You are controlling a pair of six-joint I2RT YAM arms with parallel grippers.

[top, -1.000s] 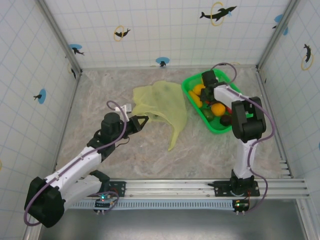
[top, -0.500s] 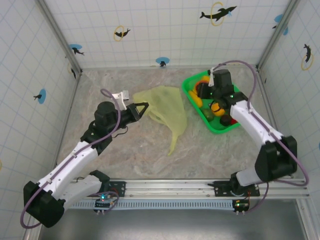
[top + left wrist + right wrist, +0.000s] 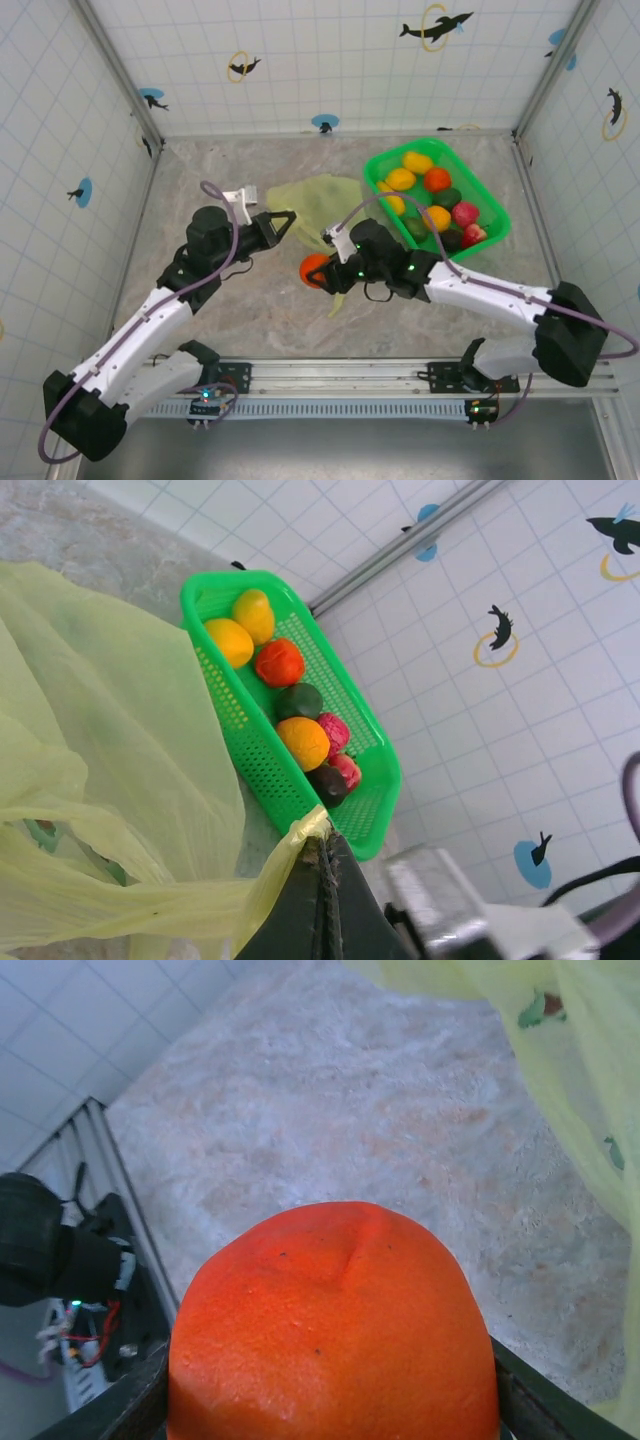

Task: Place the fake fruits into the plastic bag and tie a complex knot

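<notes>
The pale yellow-green plastic bag [image 3: 325,203] lies crumpled mid-table, and its thin film spreads across the left wrist view [image 3: 100,730]. My left gripper [image 3: 287,217] is shut on a handle strip of the bag at its left edge [image 3: 322,842]. One of the fake fruits, an orange-red one [image 3: 311,268], is clamped in my right gripper [image 3: 322,272] just left of the bag's lower tail. In the right wrist view this fruit [image 3: 335,1320] sits between the fingers [image 3: 148,1392], with bag film [image 3: 590,1070] at the upper right. Several more fruits [image 3: 437,217] lie in the tray.
The bright green perforated tray [image 3: 492,207] stands at the back right, close to the right wall, and its rim [image 3: 215,670] shows just right of the bag. Tiled walls enclose the table on three sides. Bare marbled surface lies left and in front of the bag.
My right arm swung from the tray leftward across the table with the orange-red fruit in its jaws. My left gripper lifted slightly away from me, keeping its pinch on the bag's edge.
</notes>
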